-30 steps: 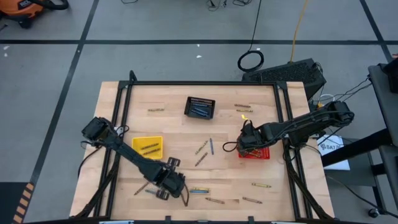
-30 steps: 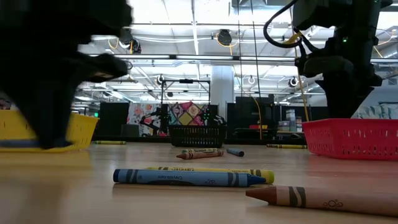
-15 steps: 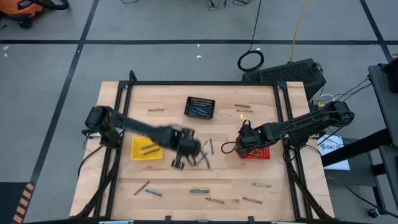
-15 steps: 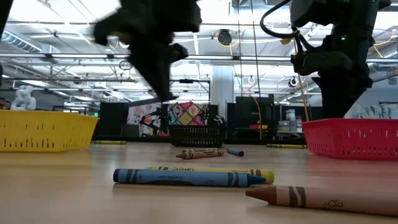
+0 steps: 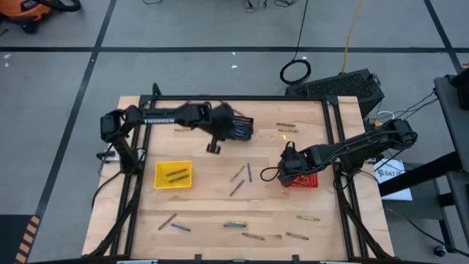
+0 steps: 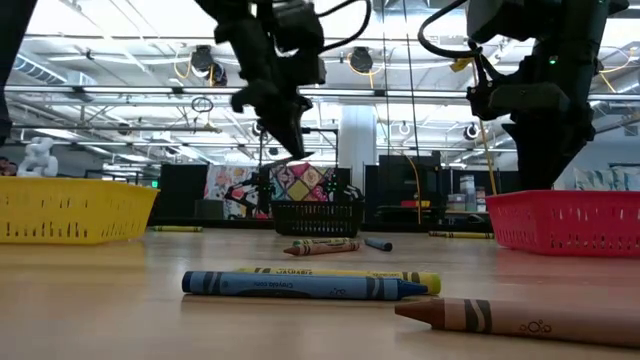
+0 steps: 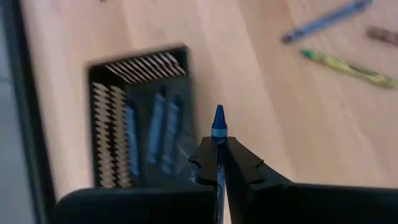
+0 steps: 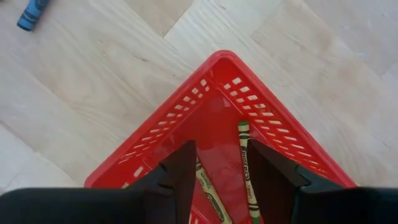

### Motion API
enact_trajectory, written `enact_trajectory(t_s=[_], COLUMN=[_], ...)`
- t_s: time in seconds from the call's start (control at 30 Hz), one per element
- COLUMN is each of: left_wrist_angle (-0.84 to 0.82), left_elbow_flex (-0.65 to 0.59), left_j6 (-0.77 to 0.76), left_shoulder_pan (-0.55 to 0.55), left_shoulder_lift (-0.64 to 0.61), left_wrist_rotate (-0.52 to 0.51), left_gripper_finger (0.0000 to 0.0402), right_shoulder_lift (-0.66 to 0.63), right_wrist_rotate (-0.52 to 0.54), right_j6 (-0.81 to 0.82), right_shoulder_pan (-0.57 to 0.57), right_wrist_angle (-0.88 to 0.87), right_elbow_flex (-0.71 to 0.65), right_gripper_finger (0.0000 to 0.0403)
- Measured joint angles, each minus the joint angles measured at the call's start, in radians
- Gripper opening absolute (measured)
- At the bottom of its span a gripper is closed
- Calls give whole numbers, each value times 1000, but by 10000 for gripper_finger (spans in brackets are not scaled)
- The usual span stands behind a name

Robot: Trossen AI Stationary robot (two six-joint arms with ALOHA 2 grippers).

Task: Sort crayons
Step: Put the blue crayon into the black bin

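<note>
My left gripper point(image 5: 214, 147) is shut on a blue crayon point(image 7: 218, 122) above the table, beside the near left corner of the black basket point(image 5: 236, 126). That basket holds several blue crayons point(image 7: 163, 132). My right gripper point(image 8: 221, 167) is open and empty over a corner of the red basket point(image 5: 302, 180), where olive crayons point(image 8: 245, 168) lie on its floor. The yellow basket point(image 5: 173, 174) holds tan crayons. Loose crayons lie flat on the table, among them a blue one point(image 5: 248, 172) and a blue and yellow pair point(image 6: 300, 284). My left gripper pinches the blue crayon between its two fingers point(image 7: 239, 163). The crayon lies along the fingers, and its pointed end point(image 7: 218, 115) sticks out beyond the fingertips. It is lifted clear of the table. In the low view the gripper point(image 6: 290, 150) points down at a slant.
Loose crayons lie at mid-table point(image 5: 237, 188), along the near edge point(image 5: 253, 236) point(image 5: 297, 235) point(image 5: 168, 221) and toward the far edge point(image 5: 183, 130) point(image 5: 286, 125). A black frame point(image 5: 242, 97) borders the table.
My left gripper has swung from the table's near edge past the yellow basket toward the far edge, rising, and now stands beside the black basket.
</note>
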Motion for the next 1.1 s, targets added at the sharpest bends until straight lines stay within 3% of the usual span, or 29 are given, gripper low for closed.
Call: enact_trajectory(t_s=[0.17, 0.4, 0.7, 1.1], left_wrist_angle=[142, 183, 219, 134], left_elbow_flex=[2, 0, 0, 12], left_j6=[78, 133, 129, 27], left_shoulder_pan=[86, 150, 153, 157], left_shoulder_lift=[14, 73, 105, 105], left_wrist_rotate=[89, 182, 163, 118], left_gripper_finger=[1, 1, 3, 57], right_shoulder_lift=[0, 0, 0, 0], right_wrist_rotate=[48, 46, 43, 43], right_j6=[0, 20, 19, 25], right_shoulder_pan=[0, 0, 0, 0], right_wrist_angle=[34, 44, 45, 178], right_elbow_flex=[0, 0, 0, 0], right_gripper_finger=[130, 130, 130, 130])
